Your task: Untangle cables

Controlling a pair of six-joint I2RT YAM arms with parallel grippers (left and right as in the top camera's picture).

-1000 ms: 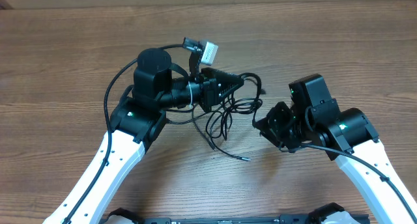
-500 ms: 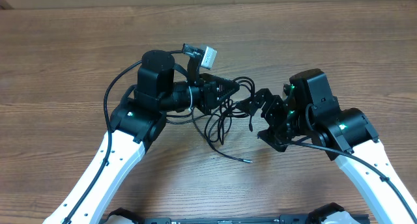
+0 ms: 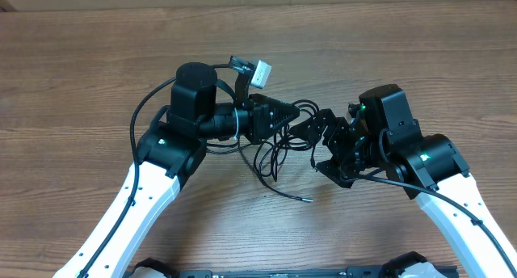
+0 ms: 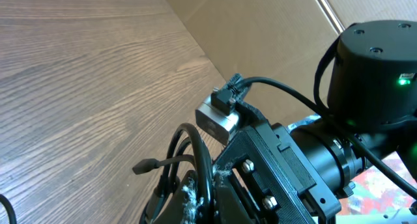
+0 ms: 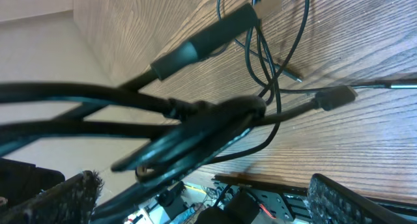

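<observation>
Matt wood-grain table (image 3: 81,68); glossy black cables (image 5: 208,120) (rubbery-looking sheath).

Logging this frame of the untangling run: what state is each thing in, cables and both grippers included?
cables: tangled, loops bunched in a knot between the two grippers
left gripper: shut on cables
right gripper: open, fingers either side of the knot, not gripping
loose plug end: free, lying on the table
</observation>
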